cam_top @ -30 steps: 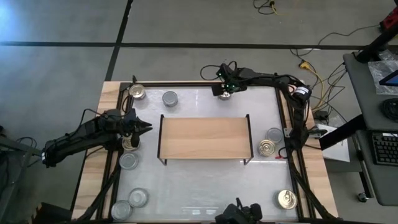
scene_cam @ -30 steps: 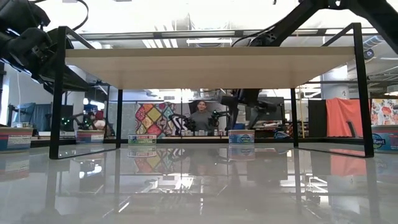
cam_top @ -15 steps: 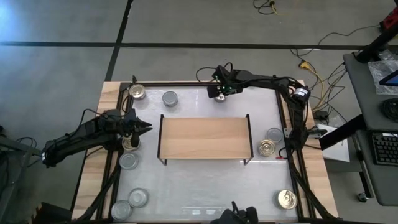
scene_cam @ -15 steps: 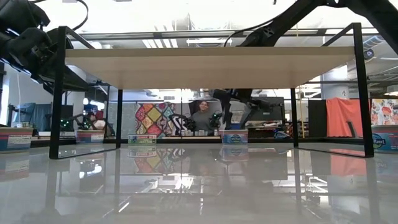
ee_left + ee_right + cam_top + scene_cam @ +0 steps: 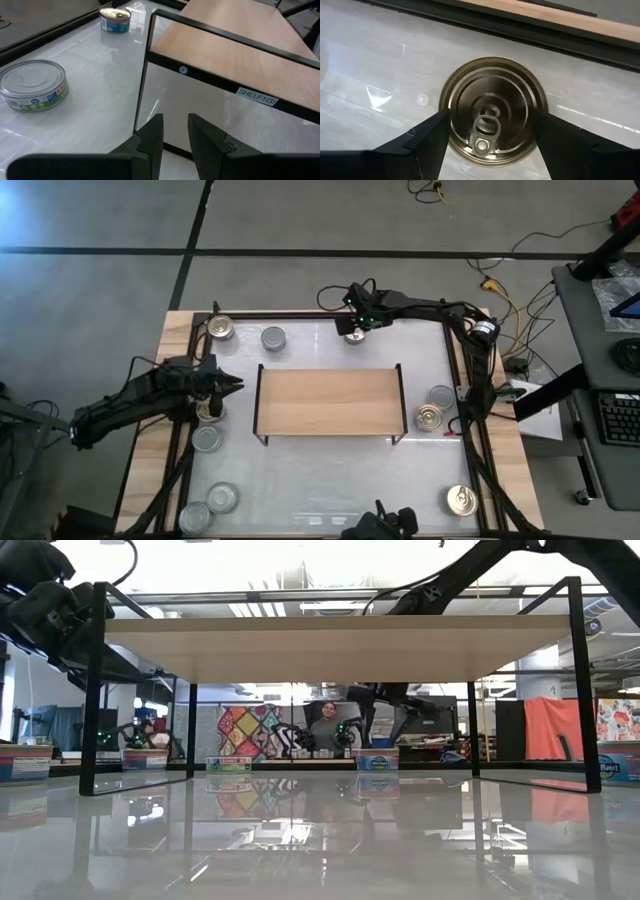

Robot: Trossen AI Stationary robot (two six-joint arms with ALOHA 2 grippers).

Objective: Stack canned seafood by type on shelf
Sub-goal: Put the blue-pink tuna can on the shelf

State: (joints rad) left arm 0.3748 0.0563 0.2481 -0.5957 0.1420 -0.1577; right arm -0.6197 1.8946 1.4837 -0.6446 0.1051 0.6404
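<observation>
Right gripper (image 5: 490, 145) sits at the table's (image 5: 330, 480) far edge, straight over a gold can (image 5: 493, 110). Fingers (image 5: 427, 140) are spread wide, one on each side of the can's rim; contact can't be confirmed, and in the low view the can (image 5: 376, 759) stands on the table. In the high view the gripper (image 5: 356, 330) covers most of the can.

Left gripper (image 5: 175, 137) hovers at the left edge, just beside the shelf's (image 5: 330, 400) far-left leg, aimed at the shelf. Its fingers (image 5: 152, 135) are nearly closed with a narrow gap and hold nothing. High view shows it (image 5: 232, 383) next to a gold tin (image 5: 209, 410) at the left edge.

The shelf stands mid-table with its board bare. Its label (image 5: 256, 96) reads SHELF1(3).

Other cans, all on the table:
- far-left corner: gold one (image 5: 221, 329) and grey one (image 5: 273, 338)
- left edge: grey can (image 5: 207, 439)
- near-left corner: two grey ones (image 5: 222, 498) (image 5: 195, 517)
- right edge: grey (image 5: 440, 396) with gold (image 5: 429, 418) just beside
- near-right corner: gold (image 5: 461, 500)

A person (image 5: 324, 730) sits in the room beyond.
</observation>
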